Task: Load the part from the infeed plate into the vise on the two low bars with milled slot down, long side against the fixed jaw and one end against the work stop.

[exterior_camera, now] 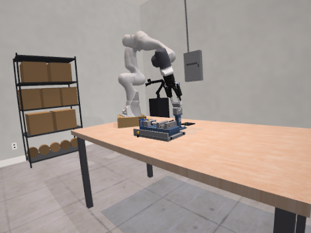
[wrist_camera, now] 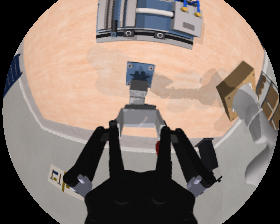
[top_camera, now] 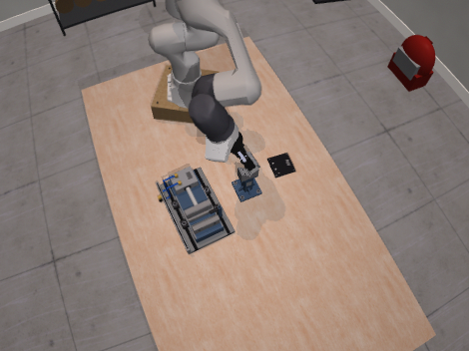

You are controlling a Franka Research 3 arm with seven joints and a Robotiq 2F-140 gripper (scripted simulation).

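My gripper (top_camera: 246,166) is shut on the grey part (top_camera: 247,175), which stands over the blue V-block (top_camera: 247,191). In the wrist view the part (wrist_camera: 140,115) sits between my two black fingers, with the V-block (wrist_camera: 140,75) right beyond it. In the exterior view the part (exterior_camera: 177,111) is upright above the V-block (exterior_camera: 178,121); I cannot tell whether it touches it. The vise (top_camera: 196,207) lies to the left with its jaws open; it also shows in the wrist view (wrist_camera: 150,15). The black infeed plate (top_camera: 281,166) is bare. The slot's side is hidden.
A brown base block (top_camera: 172,101) carries the arm at the table's back. A shelf rack with boxes (exterior_camera: 46,106) stands off the table. A red object (top_camera: 413,62) sits on the floor at the right.
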